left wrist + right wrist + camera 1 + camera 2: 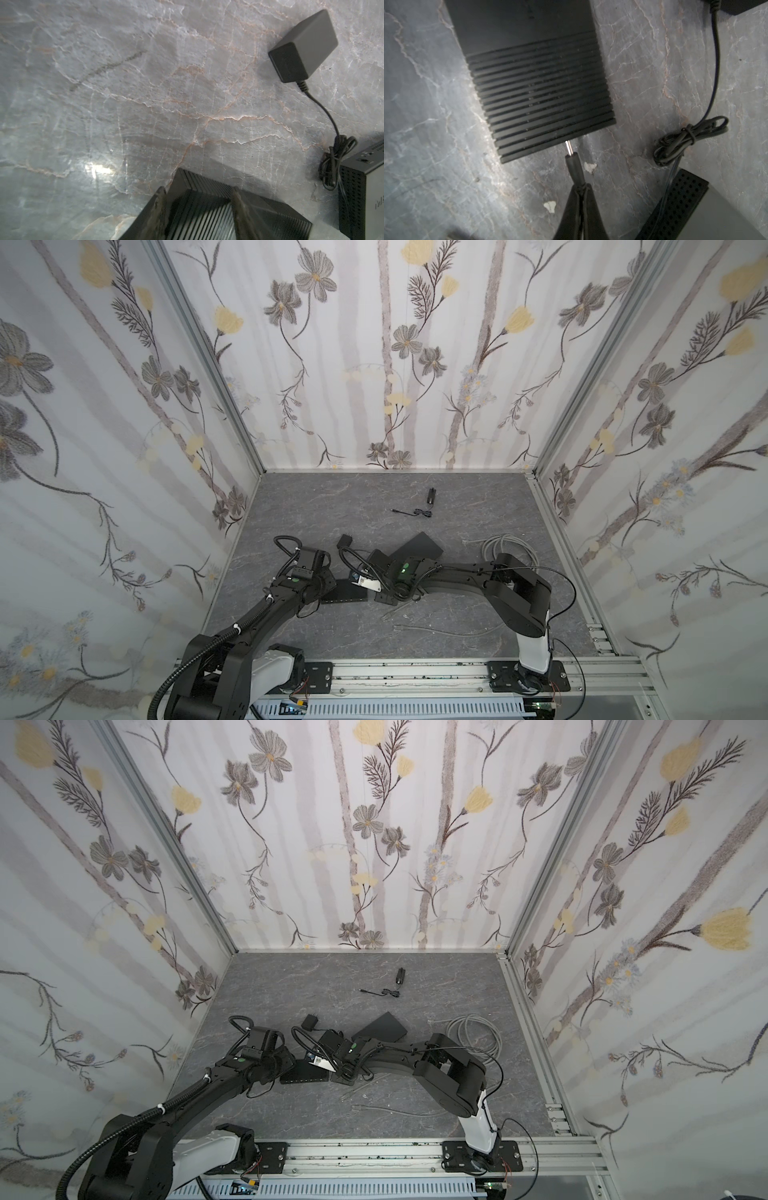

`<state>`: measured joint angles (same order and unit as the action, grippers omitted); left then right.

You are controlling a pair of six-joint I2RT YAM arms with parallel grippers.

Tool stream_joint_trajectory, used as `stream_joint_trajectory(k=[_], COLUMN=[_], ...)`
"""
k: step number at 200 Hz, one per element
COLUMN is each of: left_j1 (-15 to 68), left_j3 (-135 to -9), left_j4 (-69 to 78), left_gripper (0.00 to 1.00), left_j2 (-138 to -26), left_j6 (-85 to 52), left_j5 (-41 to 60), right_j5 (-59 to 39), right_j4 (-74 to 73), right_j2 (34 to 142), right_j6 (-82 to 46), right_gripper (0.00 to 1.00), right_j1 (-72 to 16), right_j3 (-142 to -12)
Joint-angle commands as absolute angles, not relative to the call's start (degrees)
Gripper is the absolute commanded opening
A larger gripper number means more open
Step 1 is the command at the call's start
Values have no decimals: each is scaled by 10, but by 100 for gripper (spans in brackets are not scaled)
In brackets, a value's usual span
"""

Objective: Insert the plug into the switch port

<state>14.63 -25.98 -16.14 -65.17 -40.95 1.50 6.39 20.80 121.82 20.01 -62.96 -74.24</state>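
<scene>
A flat black switch with a ribbed top lies on the grey marbled floor in both top views. My right gripper is shut on the black plug. Its bare metal tip touches the ribbed end edge of the switch; the port itself is hidden. My left gripper stands at the switch's other end. Its fingers are apart, one along the switch's side and one over its ribbed top. The ribs between them are blurred.
A black power adapter lies beyond, its cord tied in a bundle. A box with a perforated side sits close to the right gripper. Another flat black box, a grey cable coil and a small adapter lie farther off.
</scene>
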Motion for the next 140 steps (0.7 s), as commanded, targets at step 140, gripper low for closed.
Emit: stream_joint_trajectory(k=[140], left_j1=[146], left_j3=[-252], left_j4=[-187], left_gripper=[47], left_j2=[-644], left_j6=[-403], left_j5=[-1], right_j5=[69], right_j4=[196], right_j2=[1213], right_j6=[201], right_gripper=[0], right_j1=[-647], right_j3=[-729])
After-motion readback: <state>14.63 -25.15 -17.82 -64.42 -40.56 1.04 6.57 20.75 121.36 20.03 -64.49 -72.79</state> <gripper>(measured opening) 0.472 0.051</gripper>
